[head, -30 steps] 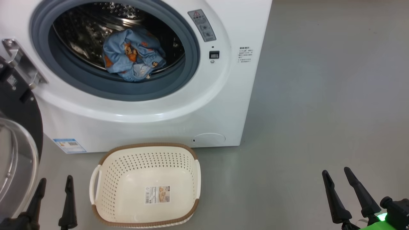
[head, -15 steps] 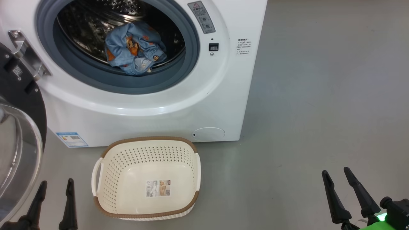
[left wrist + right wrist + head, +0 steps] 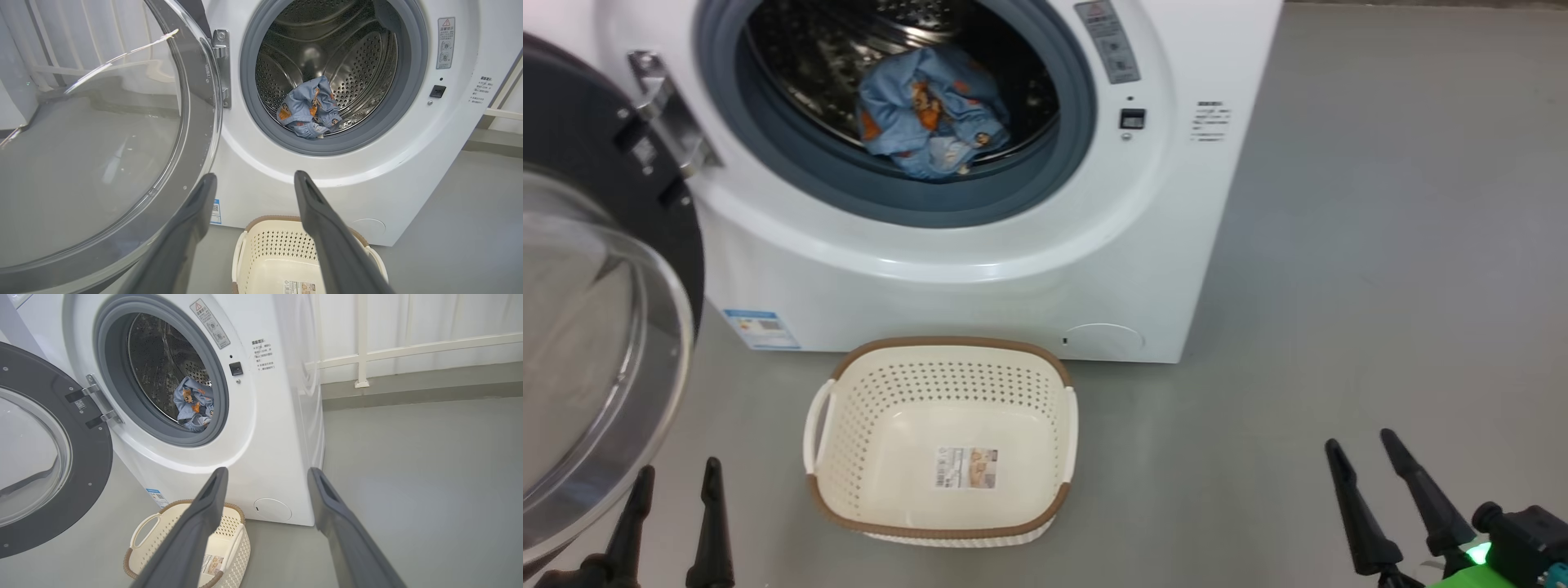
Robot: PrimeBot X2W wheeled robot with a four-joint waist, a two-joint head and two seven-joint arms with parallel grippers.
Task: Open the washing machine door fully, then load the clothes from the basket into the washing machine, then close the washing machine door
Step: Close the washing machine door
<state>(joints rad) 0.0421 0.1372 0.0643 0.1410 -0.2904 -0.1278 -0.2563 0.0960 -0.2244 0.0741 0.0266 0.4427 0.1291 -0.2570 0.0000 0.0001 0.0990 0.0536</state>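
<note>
Head view: big white boxy front-loading washing machine point(image 3: 980, 294), its large round door with a glossy black ring and bulging clear glass bowl point(image 3: 596, 327) standing wide open on the machine's hinge side, clear of the opening. Small bundle of light blue fabric with orange cartoon prints point(image 3: 931, 114) lies inside the machine's perforated steel drum point(image 3: 833, 49), low at the front, just behind the grey rubber gasket point(image 3: 792, 171). Cream-white perforated plastic basket with a brown woven-look rim point(image 3: 947, 343) sits on the grey floor point(image 3: 1339, 245) just before the machine's lower front; nothing in it but the barcode label point(image 3: 966, 467) on its floor. Left gripper point(image 3: 680, 469) hangs before the machine's door, fingers apart, empty. Right gripper point(image 3: 1359, 441) is well off the machine's latch side, fingers apart, empty. Left wrist view: fingers spread with nothing between them, the door's glass close beside, drum and bundle straight ahead, basket below the machine's front. Right wrist view: fingers spread and empty, looking at the machine from its latch side; door open, bundle in the drum, basket bare. Status as I read it: door opening done, loading done, since no clothes are left in the basket. Left to do: swing the door back onto the machine and latch it. The left gripper looks nearest for that push.
</note>
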